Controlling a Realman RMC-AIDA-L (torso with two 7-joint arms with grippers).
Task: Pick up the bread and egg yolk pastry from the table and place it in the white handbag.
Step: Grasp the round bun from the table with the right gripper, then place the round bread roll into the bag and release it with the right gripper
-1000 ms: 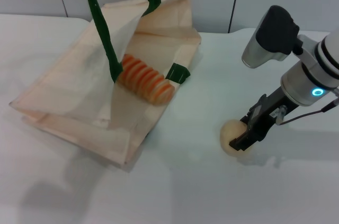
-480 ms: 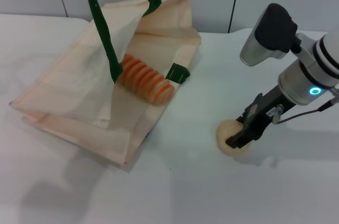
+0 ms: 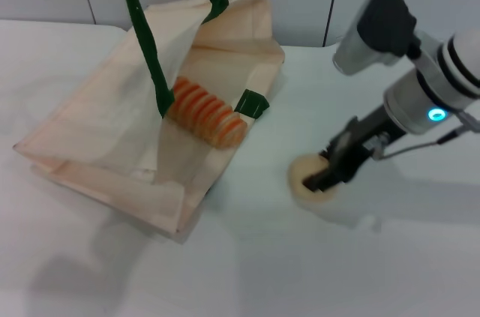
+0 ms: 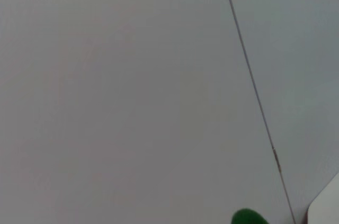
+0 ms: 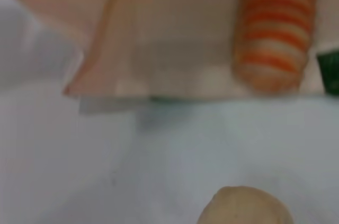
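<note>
Just above the table (image 3: pixel 247 264), right of the white handbag (image 3: pixel 97 137): right gripper (image 3: pixel 324 176) clamped on the egg yolk pastry (image 3: pixel 306 180). Bread (image 3: pixel 206 112) inside the bag's mouth. Left gripper unseen.

From the right wrist camera you see the egg yolk pastry (image 5: pixel 245 206), a pale beige round, cut off at the near edge of the picture and held just above the white table (image 5: pixel 132 155). Beyond it lies the white handbag (image 5: pixel 159 33), its cream edge meeting the table. The bread (image 5: pixel 275 28), striped orange and cream, lies on the bag with one rounded end toward the pastry, well apart from it.
</note>
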